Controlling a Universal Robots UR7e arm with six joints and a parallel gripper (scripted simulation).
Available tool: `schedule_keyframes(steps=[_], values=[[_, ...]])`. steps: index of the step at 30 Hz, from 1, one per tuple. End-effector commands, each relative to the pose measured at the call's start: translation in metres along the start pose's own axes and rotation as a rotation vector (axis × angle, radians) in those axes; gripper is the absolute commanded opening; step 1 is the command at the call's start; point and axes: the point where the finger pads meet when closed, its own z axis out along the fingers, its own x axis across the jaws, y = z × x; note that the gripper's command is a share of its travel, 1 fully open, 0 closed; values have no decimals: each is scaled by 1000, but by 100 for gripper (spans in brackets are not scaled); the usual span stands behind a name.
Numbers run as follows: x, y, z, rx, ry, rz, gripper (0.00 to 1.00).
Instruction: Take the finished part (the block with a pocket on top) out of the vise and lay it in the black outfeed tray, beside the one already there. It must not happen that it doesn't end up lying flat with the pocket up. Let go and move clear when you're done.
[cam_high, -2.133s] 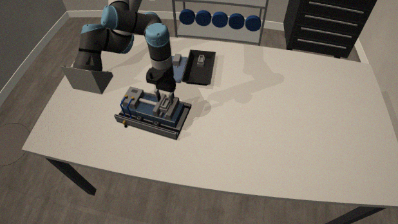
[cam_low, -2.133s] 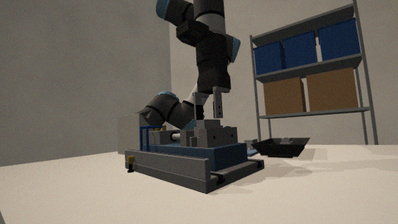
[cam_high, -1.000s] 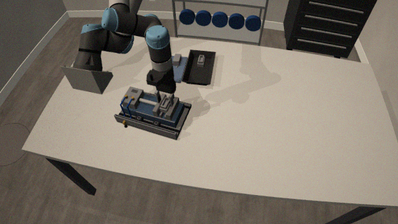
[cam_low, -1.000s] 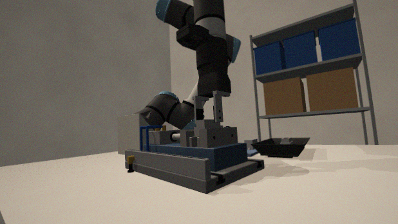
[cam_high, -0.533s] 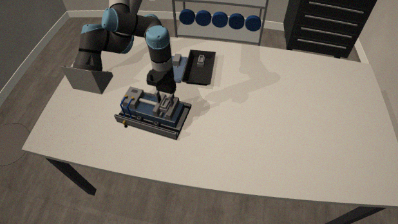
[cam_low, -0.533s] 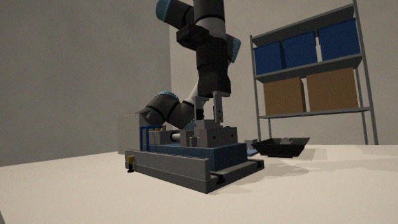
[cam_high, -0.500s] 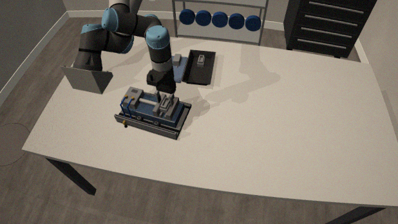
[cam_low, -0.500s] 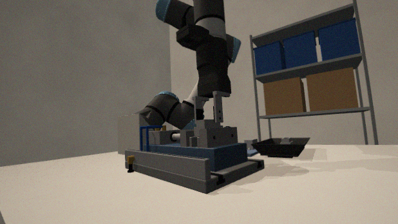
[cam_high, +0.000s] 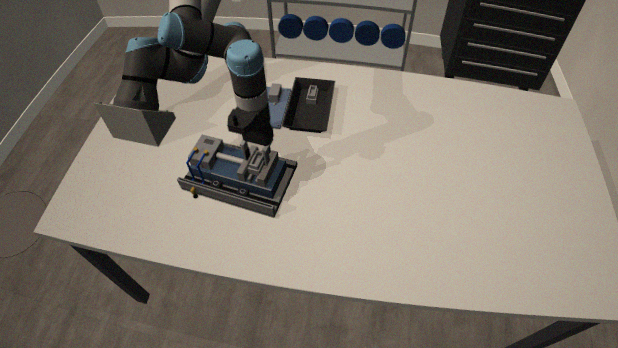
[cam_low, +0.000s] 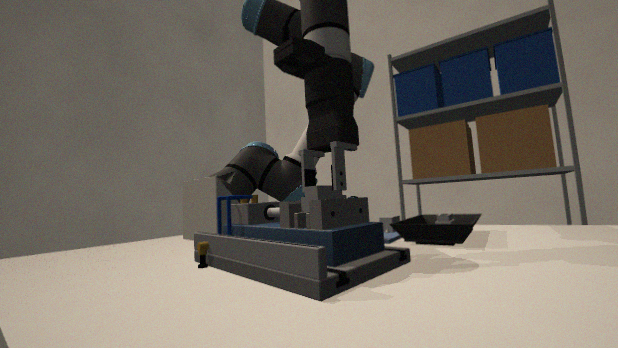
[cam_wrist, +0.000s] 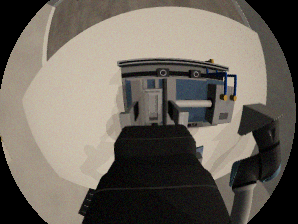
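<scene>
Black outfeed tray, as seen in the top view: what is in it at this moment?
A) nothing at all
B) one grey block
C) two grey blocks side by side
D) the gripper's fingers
B: the black outfeed tray holds a single grey block, while the open gripper is over at the vise, above the finished part.

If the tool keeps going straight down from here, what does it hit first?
Most likely the finished part in the vise. The open tool hangs just above it, fingers apparently straddling the block, though depth is unclear.
</scene>
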Motion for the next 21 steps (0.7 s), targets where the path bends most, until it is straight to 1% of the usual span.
schedule_keyframes(steps=[1,15,16,21], values=[[0,0,-1,1,-1,0,100],[0,0,-1,1,-1,0,100],[0,0,-1,1,-1,0,0],[0,0,-1,1,-1,0,0]])
